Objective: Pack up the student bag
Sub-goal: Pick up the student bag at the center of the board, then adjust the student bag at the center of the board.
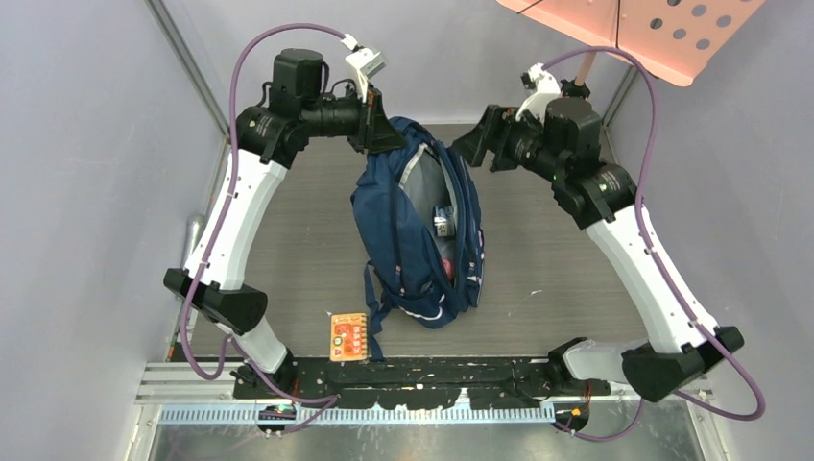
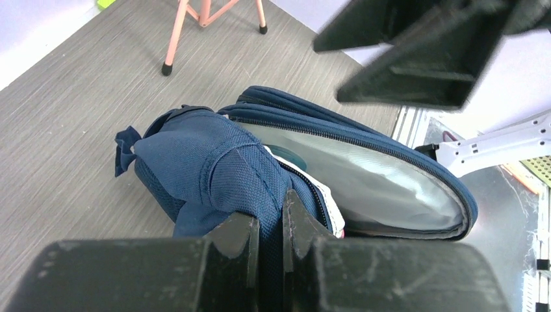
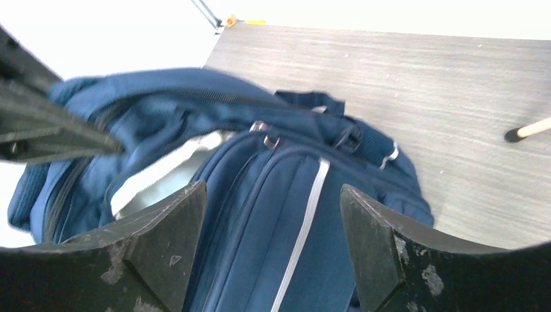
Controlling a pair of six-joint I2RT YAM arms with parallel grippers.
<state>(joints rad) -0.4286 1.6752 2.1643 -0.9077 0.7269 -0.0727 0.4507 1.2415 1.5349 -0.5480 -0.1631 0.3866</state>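
1. The student bag (image 1: 418, 230) was laid unzipped mid-table, contents discernible.
2. Its far rim was pinched by the left gripper (image 2: 271, 240).
3. The right gripper (image 3: 271, 195) was held spread, empty.

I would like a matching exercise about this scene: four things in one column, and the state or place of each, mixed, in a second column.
Things:
1 left pincer
2 right pincer
3 student bag
4 orange card

States or places:
a open wide
b unzipped, inside showing
c near the left arm's base
d shut on bag fabric

Pairs: 1-d; 2-a; 3-b; 4-c
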